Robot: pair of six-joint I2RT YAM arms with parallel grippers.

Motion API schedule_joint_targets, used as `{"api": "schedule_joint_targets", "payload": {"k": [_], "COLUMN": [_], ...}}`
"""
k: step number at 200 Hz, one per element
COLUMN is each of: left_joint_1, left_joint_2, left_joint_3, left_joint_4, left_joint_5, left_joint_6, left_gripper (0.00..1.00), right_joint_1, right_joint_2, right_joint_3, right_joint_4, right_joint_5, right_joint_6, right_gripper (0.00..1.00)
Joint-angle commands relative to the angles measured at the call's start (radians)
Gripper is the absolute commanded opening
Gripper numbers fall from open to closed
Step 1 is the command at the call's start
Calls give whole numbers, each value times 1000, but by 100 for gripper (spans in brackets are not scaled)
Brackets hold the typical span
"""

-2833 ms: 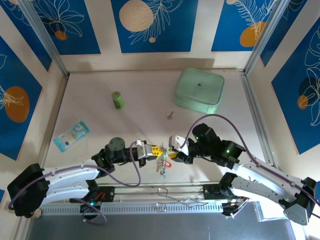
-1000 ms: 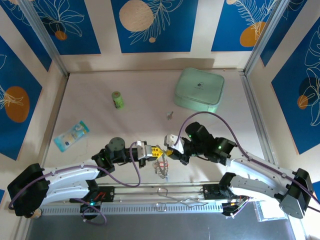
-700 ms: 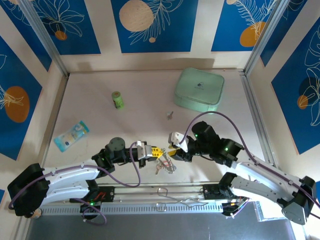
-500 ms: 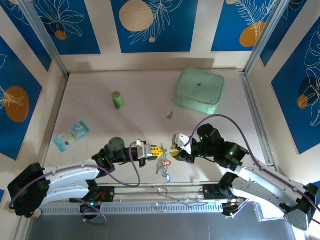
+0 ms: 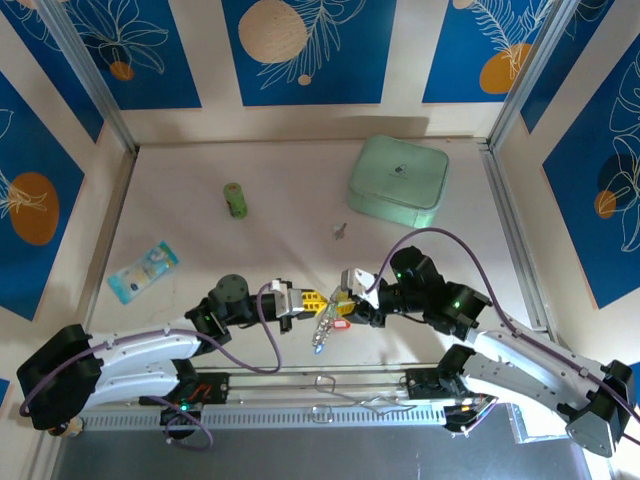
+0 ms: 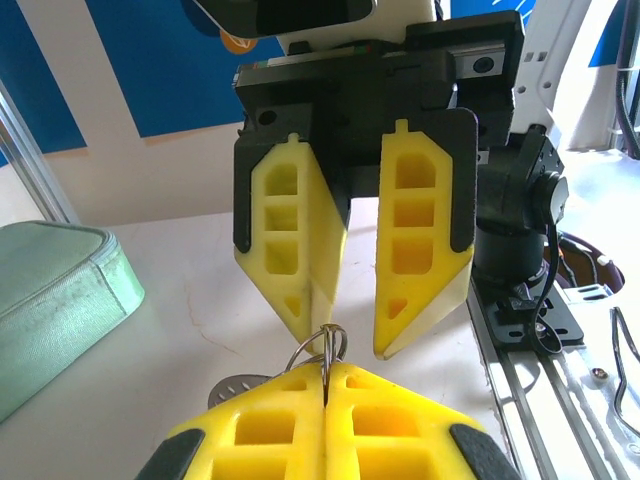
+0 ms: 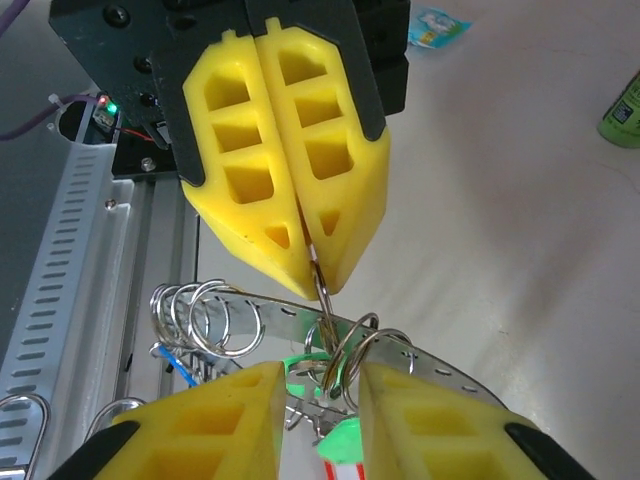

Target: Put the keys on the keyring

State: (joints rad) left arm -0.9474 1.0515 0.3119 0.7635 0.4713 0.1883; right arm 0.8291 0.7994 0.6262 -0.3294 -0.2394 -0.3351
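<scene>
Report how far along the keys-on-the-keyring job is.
Done: several tagged keys already hang from the keyring. In hand: the left gripper is shut on the keyring's wire, and the right gripper stands open on either side of it. Left: at least one loose key lies on the table, apart from the bunch, and needs threading on.

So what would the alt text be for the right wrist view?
The yellow left gripper, shut, pinches a wire ring from above. Below, the right gripper stands open with linked rings in its gap, near a curved perforated keyring and a green key tag.
</scene>
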Motion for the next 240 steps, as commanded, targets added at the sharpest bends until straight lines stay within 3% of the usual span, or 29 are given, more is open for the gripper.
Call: {"api": "schedule_joint_targets", "payload": {"k": [1,28,64,87,145,240], "left_joint_1": [-5,-4,-5,-5,-5,-5], "left_joint_2": [-4,-2,-2,-4,-2,8], "left_joint_3": [-1,0,0,1,1,6], "left_joint_4": [62,60,62,59,59,62], "left_joint_5": [24,26,29,31,36,49], "left_joint_6": [-15,-14,-15,-16,-15,-17], "left_gripper": [0,0,0,0,0,0], "right_joint_1": [5,5,20,40,44,45], "right_joint_2": [-42,-94,-96,-67,-13,1], "right_joint_3": [-5,-2,0,-5,4,20], "right_joint_4": [-11,-47,-74,-39,-8,10], "right_joint_5": [38,74,-30,-29,36,40], "right_joint_6": [-8,-30,-47,-49,-65,-72], "right_gripper": [32,34,25,24,25,32]}}
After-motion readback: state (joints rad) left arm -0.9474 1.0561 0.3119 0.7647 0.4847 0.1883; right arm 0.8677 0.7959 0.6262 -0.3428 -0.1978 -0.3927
